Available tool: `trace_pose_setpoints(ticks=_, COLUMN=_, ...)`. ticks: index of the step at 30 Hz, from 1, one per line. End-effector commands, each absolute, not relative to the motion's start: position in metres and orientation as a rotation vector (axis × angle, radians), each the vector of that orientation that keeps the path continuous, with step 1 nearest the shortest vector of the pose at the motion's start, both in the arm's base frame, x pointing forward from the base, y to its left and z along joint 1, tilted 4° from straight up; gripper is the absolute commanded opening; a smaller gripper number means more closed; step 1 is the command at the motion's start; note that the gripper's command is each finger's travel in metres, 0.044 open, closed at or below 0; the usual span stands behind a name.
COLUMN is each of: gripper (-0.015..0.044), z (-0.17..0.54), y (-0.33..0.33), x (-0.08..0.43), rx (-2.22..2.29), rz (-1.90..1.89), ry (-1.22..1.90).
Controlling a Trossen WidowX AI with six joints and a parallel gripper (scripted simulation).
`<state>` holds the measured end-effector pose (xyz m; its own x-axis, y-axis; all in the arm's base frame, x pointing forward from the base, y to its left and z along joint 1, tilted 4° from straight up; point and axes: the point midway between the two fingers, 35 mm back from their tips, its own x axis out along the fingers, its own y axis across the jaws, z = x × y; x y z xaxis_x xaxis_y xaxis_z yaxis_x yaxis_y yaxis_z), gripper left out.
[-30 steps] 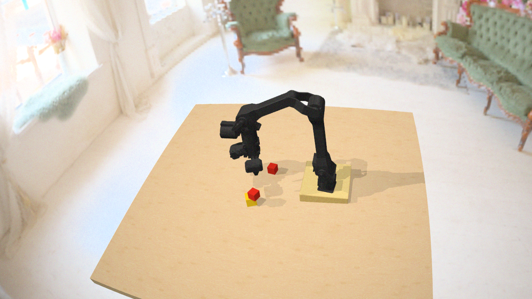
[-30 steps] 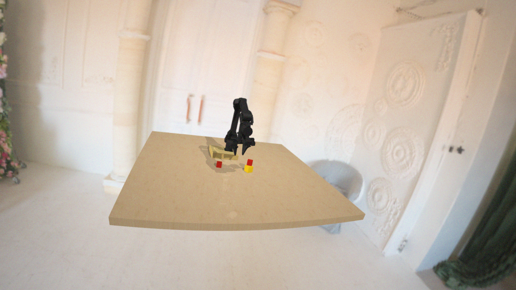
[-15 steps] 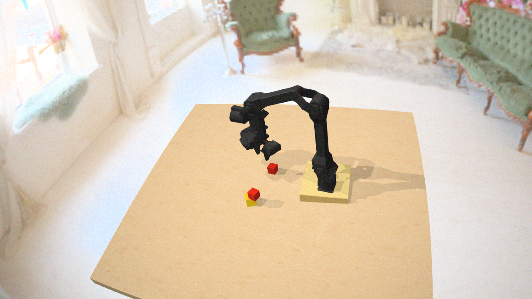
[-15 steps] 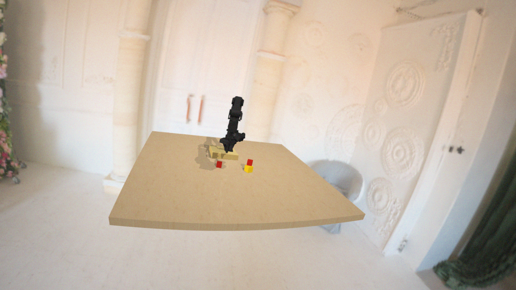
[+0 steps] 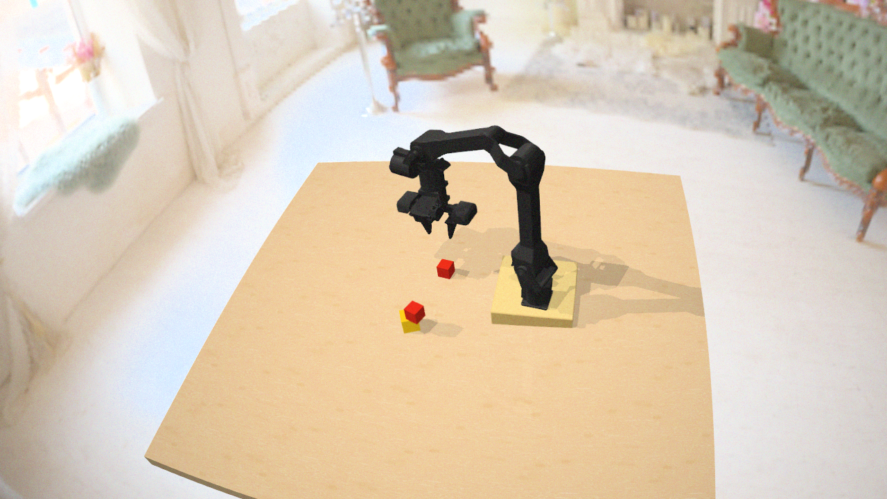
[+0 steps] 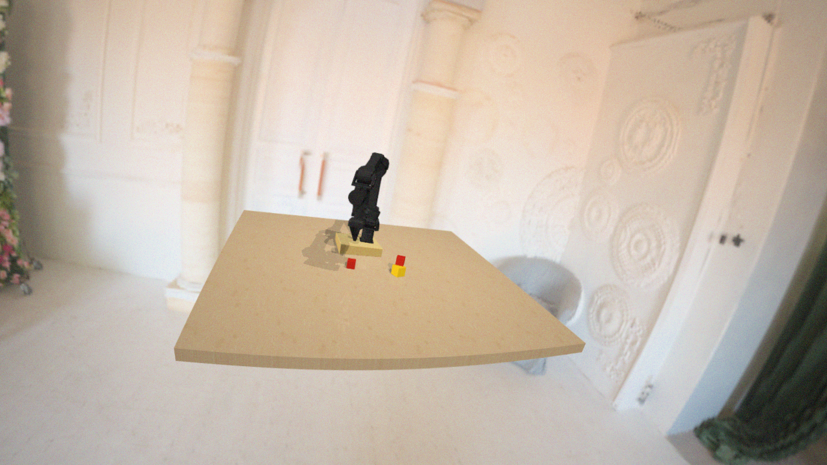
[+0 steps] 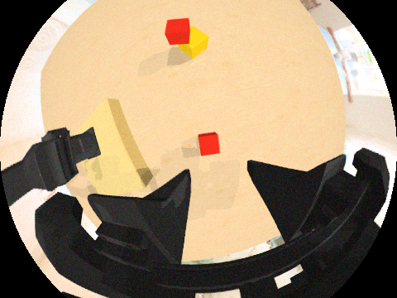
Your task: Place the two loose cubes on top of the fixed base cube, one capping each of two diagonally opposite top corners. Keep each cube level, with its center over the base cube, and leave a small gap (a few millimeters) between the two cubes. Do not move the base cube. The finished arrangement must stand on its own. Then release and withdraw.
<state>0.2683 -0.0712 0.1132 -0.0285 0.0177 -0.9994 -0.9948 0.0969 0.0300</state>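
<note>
On a tan wooden table (image 5: 434,403) in a pale room with green armchairs, the gripper (image 5: 437,231) hung spread and empty above the loose red cube (image 5: 445,268); another red cube (image 5: 414,311) capped the yellow base cube (image 5: 407,325).
</note>
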Motion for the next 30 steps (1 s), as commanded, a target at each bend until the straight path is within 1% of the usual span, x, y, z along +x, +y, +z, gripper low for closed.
trace_pose_setpoints(ticks=1, gripper=0.0265, z=0.109, y=-0.073, x=0.268, rx=-1.126, rz=1.177, ry=1.26)
trace_pose_setpoints(ticks=9, gripper=0.0265, z=0.053, y=-0.072, x=0.266, rx=-1.126, rz=1.177, ry=1.26)
trace_pose_setpoints(ticks=30, gripper=0.0265, z=0.023, y=-0.071, x=0.265, rx=-1.126, rz=1.178, ry=1.26)
